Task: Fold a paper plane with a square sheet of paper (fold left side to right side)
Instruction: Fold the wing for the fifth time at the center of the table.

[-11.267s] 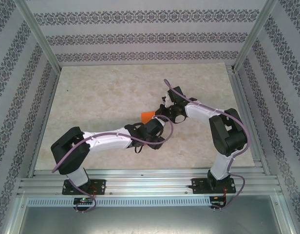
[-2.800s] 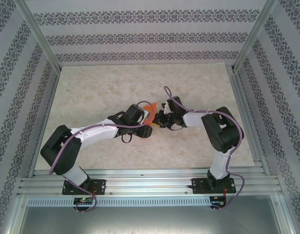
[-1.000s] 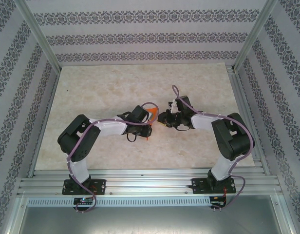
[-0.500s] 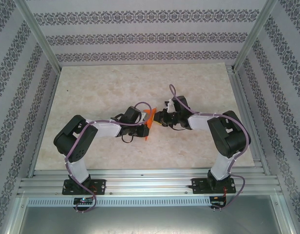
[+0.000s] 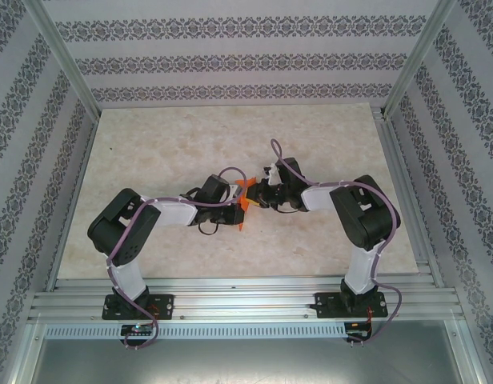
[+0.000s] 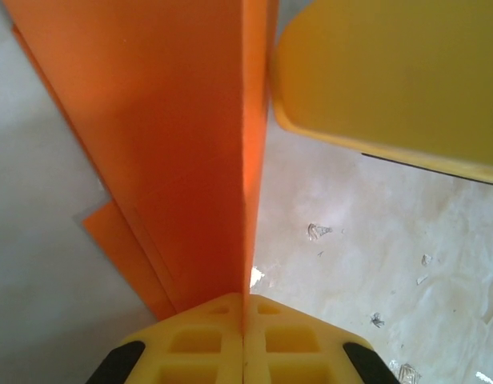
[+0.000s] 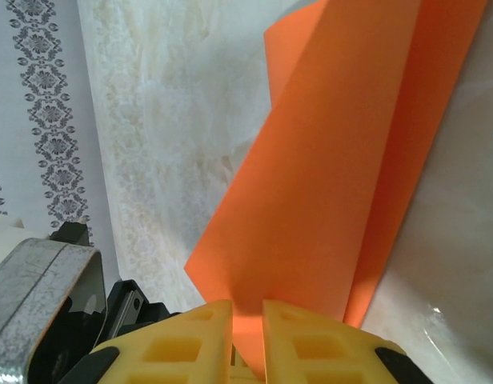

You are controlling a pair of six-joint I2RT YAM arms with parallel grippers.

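With the orange paper [image 5: 245, 200] between them, the left tool [image 5: 234, 206] and the right tool [image 5: 259, 197] meet near the middle of the pale marbled counter [image 5: 166, 136]. The folding looks partway done. The paper is already creased into overlapping layers, but it reads as a broad folded panel rather than a narrow pointed dart, so more folds and a final shaping seem to be left

From the left wrist, the left tool [image 6: 243, 312] is shut, its yellow pads pinching the paper's [image 6: 174, 144] near edge. The paper rises upright from them, a second layer peeking out on one side

From the right wrist, the right tool [image 7: 246, 320] is slightly open around a corner of the paper [image 7: 334, 160], which fans away from it in two layers above the counter
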